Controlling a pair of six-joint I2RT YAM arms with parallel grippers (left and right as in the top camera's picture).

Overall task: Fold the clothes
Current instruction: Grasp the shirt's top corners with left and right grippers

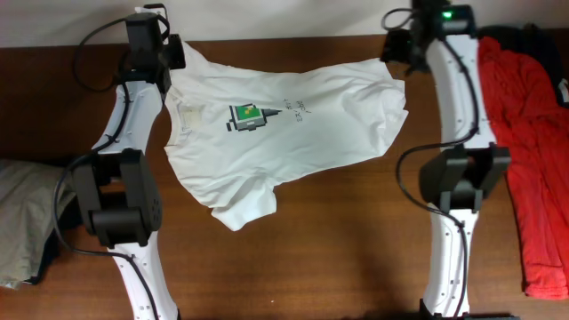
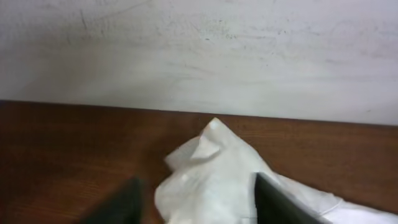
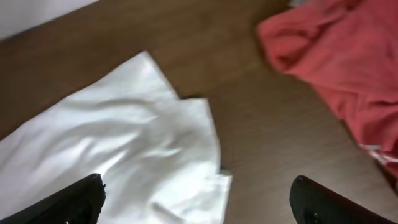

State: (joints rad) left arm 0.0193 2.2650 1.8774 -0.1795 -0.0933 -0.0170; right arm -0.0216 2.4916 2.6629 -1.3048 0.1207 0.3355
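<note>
Far left of the print [image 1: 250, 117], at the desk's [image 1: 338, 258] edge, a grey garment [image 1: 22, 213] lies out of the way.

Up and left of the print, the left gripper [image 2: 199, 190] sits at the shirt's [image 1: 302, 142] far sleeve corner. Its fingers are parted, and a bunched peak of white cloth stands between them. One finger looks just clear of the fabric, so nothing seems pinched yet.

The shirt lies spread flat around the print, with the collar left of it, the hem right of it, and the other sleeve jutting out below it.

Up and right of the print, the right gripper [image 3: 199, 202] hangs wide open over the far hem corner and holds nothing.

The step looks like taking both far corners so that half can be folded down over the print. To do it well:
- The left gripper should close low enough to catch both layers, not only the peak.
- The right gripper should come down on the layered hem corner rather than on bare desk.
- The two should lift together and only slightly, keeping the edge between them taut so the thin cloth doesn't sag or crease.

Far right of the print, the red garment [image 1: 524, 133] lies near the right arm, so that gripper should keep clear of it.
</note>
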